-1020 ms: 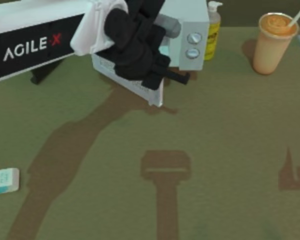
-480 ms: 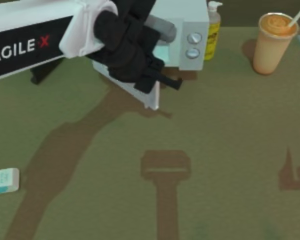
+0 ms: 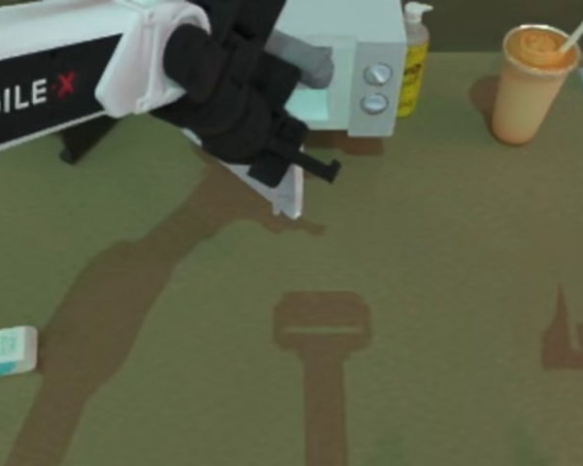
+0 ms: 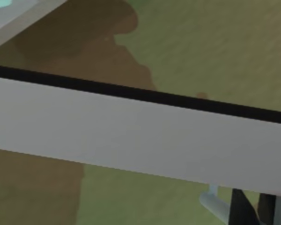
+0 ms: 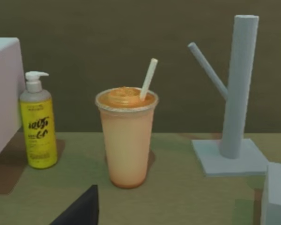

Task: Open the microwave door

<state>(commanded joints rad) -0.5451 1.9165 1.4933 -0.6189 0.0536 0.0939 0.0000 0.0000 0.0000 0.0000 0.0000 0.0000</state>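
The microwave door (image 3: 290,197) has been swung wider since the earlier frame; the left gripper (image 3: 306,160) is pinched on its handle, where leverage is judged greatest.

The microwave door (image 4: 140,136) edge crosses the frame, olive table (image 4: 215,47) beyond

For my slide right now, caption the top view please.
Left gripper at the free edge of the microwave door, swung partly open from the microwave.
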